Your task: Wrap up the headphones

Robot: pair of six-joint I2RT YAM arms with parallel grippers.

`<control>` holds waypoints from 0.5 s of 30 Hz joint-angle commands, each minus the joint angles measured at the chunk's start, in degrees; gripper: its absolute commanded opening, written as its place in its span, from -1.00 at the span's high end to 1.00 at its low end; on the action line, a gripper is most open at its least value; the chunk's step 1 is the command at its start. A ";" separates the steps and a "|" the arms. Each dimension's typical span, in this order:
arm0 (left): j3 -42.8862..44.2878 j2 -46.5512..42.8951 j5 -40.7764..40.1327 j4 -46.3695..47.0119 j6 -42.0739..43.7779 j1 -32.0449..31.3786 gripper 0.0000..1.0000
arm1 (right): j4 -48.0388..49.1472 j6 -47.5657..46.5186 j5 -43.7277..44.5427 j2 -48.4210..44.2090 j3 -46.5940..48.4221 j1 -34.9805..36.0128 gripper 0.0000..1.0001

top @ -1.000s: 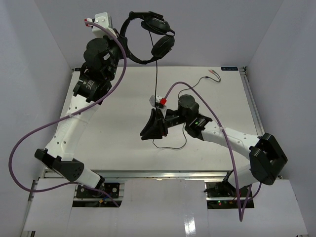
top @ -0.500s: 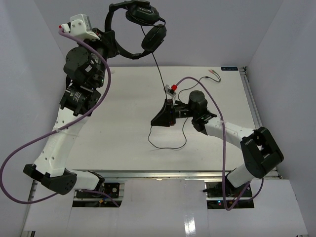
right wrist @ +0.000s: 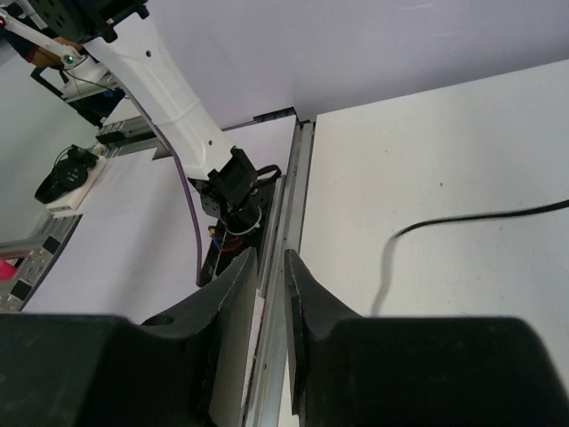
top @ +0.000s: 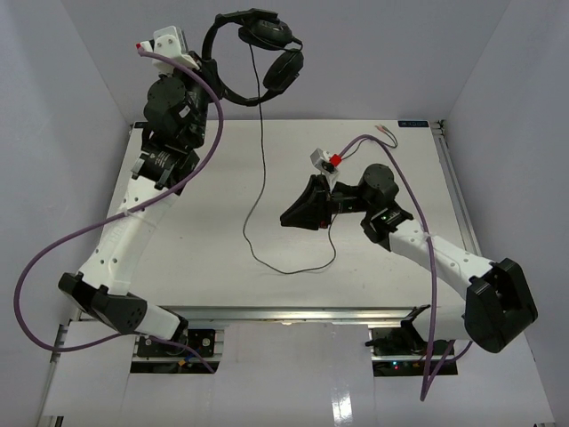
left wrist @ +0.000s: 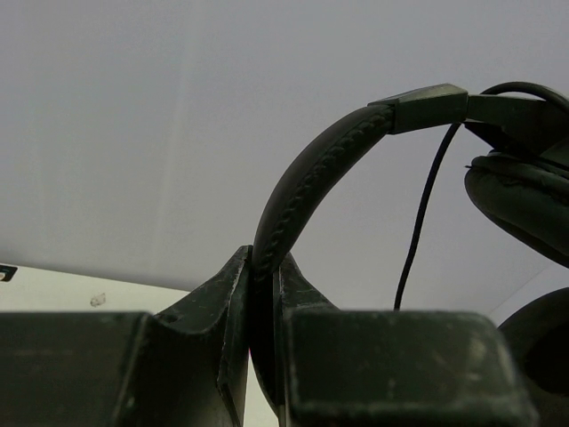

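Left wrist: headphones (left wrist: 320, 169) pinched by headband inside left end effector (left wrist: 265, 260).

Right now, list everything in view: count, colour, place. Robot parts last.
headphones: one, black, held high near the table's far left corner
cable: one, thin black, hanging from the headphones to a loop on the table
plugs: two, pink and green, table's far right
table: one, white, under both arms
purple cables: two, one along each arm
arms: two, white and black, near edge
left end effector: one, black, shut on the headband
right end effector: one, black, over mid-table, narrowly open, empty
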 commanded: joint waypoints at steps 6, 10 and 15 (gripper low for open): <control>1.65 -4.07 3.32 1.58 -0.93 0.20 1.00 | 10.55 2.86 0.55 2.75 0.74 -0.14 0.25; 1.80 -5.77 6.57 0.23 -1.99 0.20 1.00 | 11.50 -0.48 7.64 5.29 1.07 -2.43 -0.85; 3.34 -8.24 9.31 -2.03 -4.19 0.20 1.00 | 12.21 -3.67 13.67 14.31 11.38 -3.13 -0.80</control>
